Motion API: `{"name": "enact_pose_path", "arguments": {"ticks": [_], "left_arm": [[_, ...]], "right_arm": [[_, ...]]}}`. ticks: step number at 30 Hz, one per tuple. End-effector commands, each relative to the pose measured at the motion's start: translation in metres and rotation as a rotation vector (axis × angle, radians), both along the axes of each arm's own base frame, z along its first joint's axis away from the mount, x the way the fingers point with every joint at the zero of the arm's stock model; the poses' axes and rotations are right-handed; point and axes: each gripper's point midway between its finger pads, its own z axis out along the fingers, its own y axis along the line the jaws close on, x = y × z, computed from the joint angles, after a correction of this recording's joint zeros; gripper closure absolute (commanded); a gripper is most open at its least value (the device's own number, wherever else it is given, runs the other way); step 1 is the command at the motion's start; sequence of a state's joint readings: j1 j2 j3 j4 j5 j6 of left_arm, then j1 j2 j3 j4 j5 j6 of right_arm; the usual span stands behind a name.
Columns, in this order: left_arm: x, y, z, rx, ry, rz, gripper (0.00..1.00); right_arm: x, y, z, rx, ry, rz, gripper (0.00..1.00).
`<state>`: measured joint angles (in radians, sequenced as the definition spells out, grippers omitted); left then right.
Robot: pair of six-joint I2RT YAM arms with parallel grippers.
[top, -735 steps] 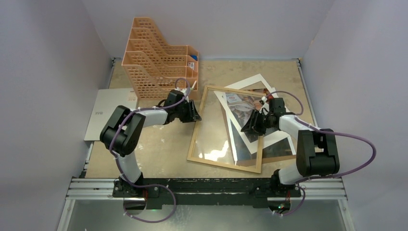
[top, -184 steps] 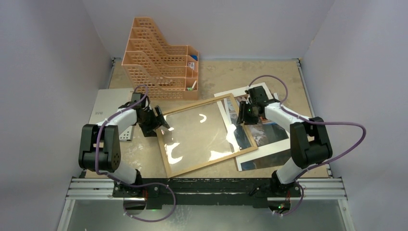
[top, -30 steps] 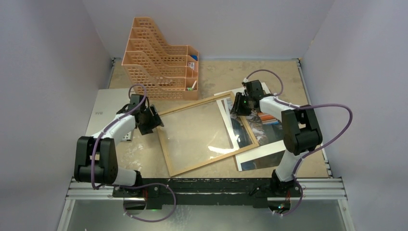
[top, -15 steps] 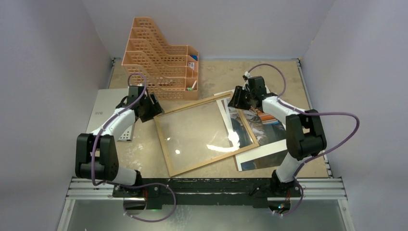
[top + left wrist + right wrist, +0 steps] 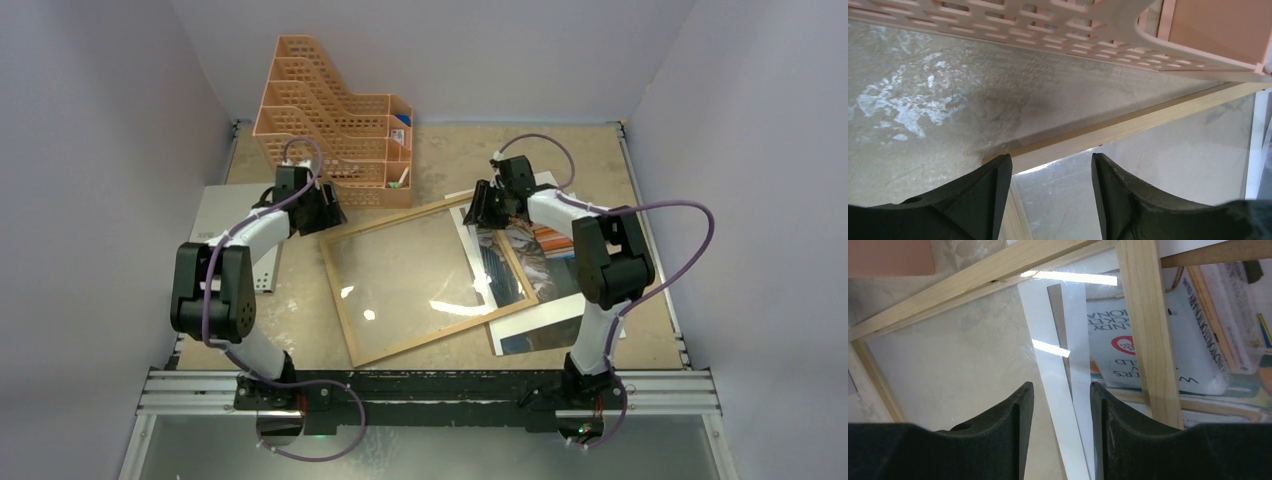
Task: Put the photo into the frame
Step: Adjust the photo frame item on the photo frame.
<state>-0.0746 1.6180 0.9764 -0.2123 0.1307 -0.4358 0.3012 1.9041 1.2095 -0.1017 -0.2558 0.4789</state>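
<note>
The frame (image 5: 340,300), thin light wood with a glass pane, lies flat and skewed at the table's middle. The photo (image 5: 535,262) lies face up under the frame's right side, its white border and colourful books showing through the glass (image 5: 1128,340). My left gripper (image 5: 330,212) is open and empty just above the frame's far left corner; that corner's rail (image 5: 1128,125) passes in front of the left gripper (image 5: 1050,162). My right gripper (image 5: 478,212) is open and empty over the frame's far right corner (image 5: 1143,315), its fingertips (image 5: 1025,390) above the glass and the photo's white border.
The orange lattice file organizer (image 5: 330,125) stands at the back left, close behind my left gripper, and fills the top of the left wrist view (image 5: 1048,20). A pale grey sheet (image 5: 215,225) lies at the left edge. A brown board edge (image 5: 1218,252) shows beyond the frame.
Both grippers have moved toward the back of the table, off the frame's side rails to its far corners. The frame and photo have shifted, and the frame has turned.
</note>
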Motion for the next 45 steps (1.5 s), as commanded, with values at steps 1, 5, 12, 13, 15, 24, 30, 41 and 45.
{"name": "enact_pose_path", "arguments": {"ticks": [1,5,12,13,15,24,30,41,45], "left_arm": [[0.021,-0.011,0.010,-0.014,-0.082,-0.094,0.38],[0.025,-0.011,0.019,-0.019,-0.153,-0.094,0.39],[0.030,-0.018,0.011,-0.028,-0.122,-0.147,0.38],[0.030,-0.020,0.007,-0.033,-0.098,-0.156,0.38],[0.031,-0.022,0.000,-0.044,-0.065,-0.163,0.38],[0.023,-0.021,-0.011,-0.042,-0.063,-0.164,0.37],[0.021,-0.024,-0.014,-0.050,-0.064,-0.186,0.35],[0.024,-0.025,-0.014,-0.049,-0.081,-0.196,0.35],[0.024,-0.024,-0.017,-0.040,-0.076,-0.197,0.35]], "right_arm": [[0.011,-0.008,0.044,-0.028,-0.074,-0.046,0.52],[0.020,-0.037,0.063,-0.110,-0.124,-0.166,0.50],[-0.013,-0.115,0.058,-0.133,0.009,-0.426,0.41],[-0.023,-0.119,0.057,-0.139,0.035,-0.434,0.38],[-0.044,-0.121,0.054,-0.151,0.091,-0.439,0.30],[-0.135,-0.117,0.021,-0.146,0.378,-0.434,0.11],[-0.176,-0.112,0.005,-0.126,0.490,-0.403,0.05],[-0.184,-0.100,-0.004,-0.068,0.523,-0.350,0.05],[-0.177,-0.096,-0.005,-0.050,0.511,-0.329,0.06]]}}
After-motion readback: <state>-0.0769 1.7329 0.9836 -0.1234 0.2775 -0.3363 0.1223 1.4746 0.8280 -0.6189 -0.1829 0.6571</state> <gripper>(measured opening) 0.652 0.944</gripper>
